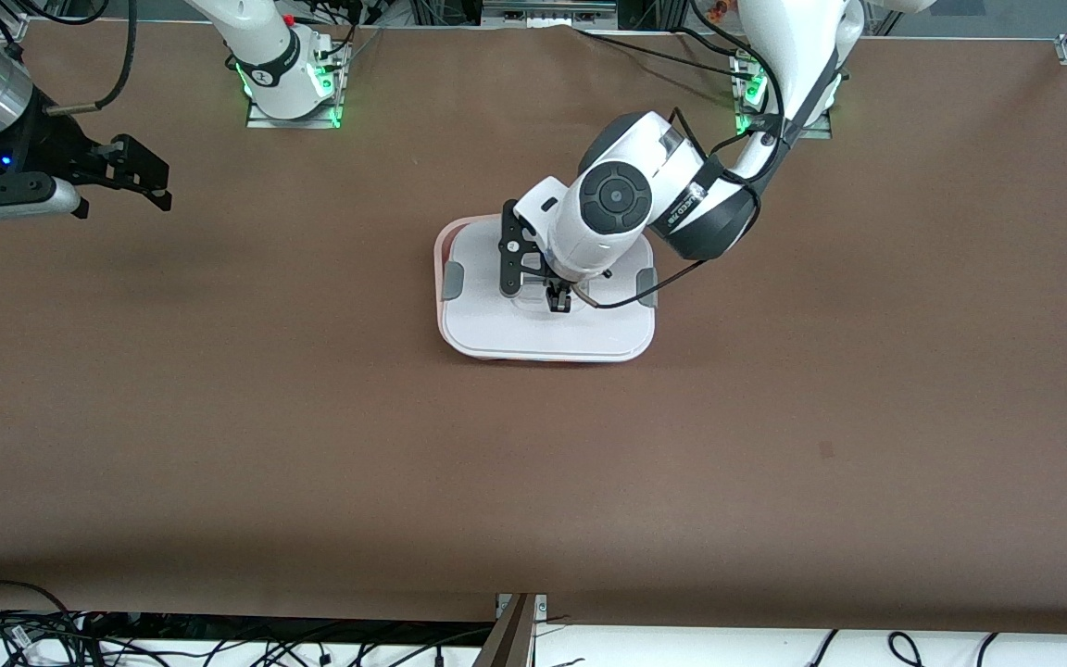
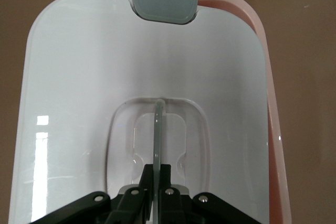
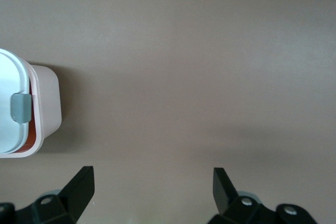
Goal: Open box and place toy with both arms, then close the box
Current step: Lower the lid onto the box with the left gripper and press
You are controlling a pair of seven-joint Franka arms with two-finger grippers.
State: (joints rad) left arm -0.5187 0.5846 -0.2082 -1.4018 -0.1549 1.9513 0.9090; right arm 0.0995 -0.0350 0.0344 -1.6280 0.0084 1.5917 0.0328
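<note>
White plastic marks the landmark: the lid lies on the pale pink box at mid-table, slightly askew, so a strip of pink rim shows along one edge. The left gripper is down in the lid's recessed clear handle, fingers pinched on its thin upright rib. No toy is visible anywhere on the table; I judge it already inside, with only seating the lid and pressing the grey clips left. Well away from the box, toward the right arm's end, the right gripper waits above bare table, fingers spread apart.
</note>
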